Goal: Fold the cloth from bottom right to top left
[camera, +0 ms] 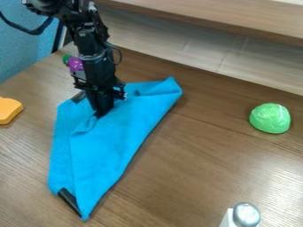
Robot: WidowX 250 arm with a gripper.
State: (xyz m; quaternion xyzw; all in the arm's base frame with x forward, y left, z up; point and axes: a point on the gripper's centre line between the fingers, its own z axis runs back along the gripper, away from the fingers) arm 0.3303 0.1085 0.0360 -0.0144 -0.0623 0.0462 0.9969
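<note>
The black claw (101,113) points down onto the bright blue fabric cloth (112,144), toward the cloth's upper left side; whether it is apart, together or clamped on the fabric, I cannot tell. Creases rise in the cloth just beside it. The cloth lies partly folded on the brown wood-grain worktop (195,177), left of the middle, narrowing to a point toward the front edge, with another corner toward the back edge. One dark strip (70,200) shows near its front tip, another (78,97) by the claw. Behind the arm, near the worktop's back left corner, sits a purple and green object (75,64). A yellow-orange object (8,110) lies toward the left edge, a crinkled green rounded object (269,118) toward the right, and a white container with a silvery domed top (246,214) toward the front.
</note>
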